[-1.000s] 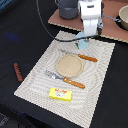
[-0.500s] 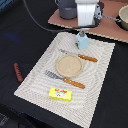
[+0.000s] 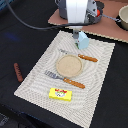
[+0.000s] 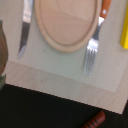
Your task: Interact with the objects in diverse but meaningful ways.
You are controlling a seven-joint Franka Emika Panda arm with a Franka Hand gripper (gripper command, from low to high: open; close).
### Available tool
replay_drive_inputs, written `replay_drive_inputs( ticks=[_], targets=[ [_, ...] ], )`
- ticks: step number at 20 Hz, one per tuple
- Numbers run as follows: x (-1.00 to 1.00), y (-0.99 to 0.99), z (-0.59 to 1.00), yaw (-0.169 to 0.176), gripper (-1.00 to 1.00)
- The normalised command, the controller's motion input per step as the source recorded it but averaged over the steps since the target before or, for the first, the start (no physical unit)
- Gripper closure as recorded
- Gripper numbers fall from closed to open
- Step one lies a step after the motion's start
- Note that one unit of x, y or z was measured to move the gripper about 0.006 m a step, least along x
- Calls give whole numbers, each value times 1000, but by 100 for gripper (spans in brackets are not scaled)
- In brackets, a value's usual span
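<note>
The pale blue carton (image 3: 83,41) stands upright on the striped placemat (image 3: 102,70), just beyond the knife. My gripper (image 3: 75,34) hangs a little above the carton and beside it, not touching it. Its fingers are too small and dark to show whether they are open. The flat yellow box (image 3: 61,93) lies at the mat's near edge and shows in the wrist view (image 4: 125,26). The brown sausage (image 3: 18,71) lies on the black table off the mat, and shows in the wrist view (image 4: 95,120). A red tomato (image 3: 100,7) sits in a grey pan on the wooden board behind the arm.
A round wooden plate (image 3: 68,65) lies mid-mat between a wooden-handled knife (image 3: 82,56) and fork (image 3: 65,79); all three show in the wrist view, the plate (image 4: 67,22). A grey pot (image 3: 123,17) stands at the back left. A blurred shape (image 4: 2,50) fills one wrist-view edge.
My gripper has risen from down at the carton to above it. The carton stays standing on the mat, now in plain sight.
</note>
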Motion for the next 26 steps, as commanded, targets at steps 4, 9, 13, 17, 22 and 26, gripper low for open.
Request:
replay_drive_inputs(
  ticks=[4,9,13,17,22,26],
  targets=[
    [473,-811,311,0,-100],
    [511,-802,185,0,-100],
    [614,-754,41,0,-100],
    [639,-754,0,0,-100],
    [629,-765,-31,0,-100],
    [499,-667,-134,0,-100]
  ],
)
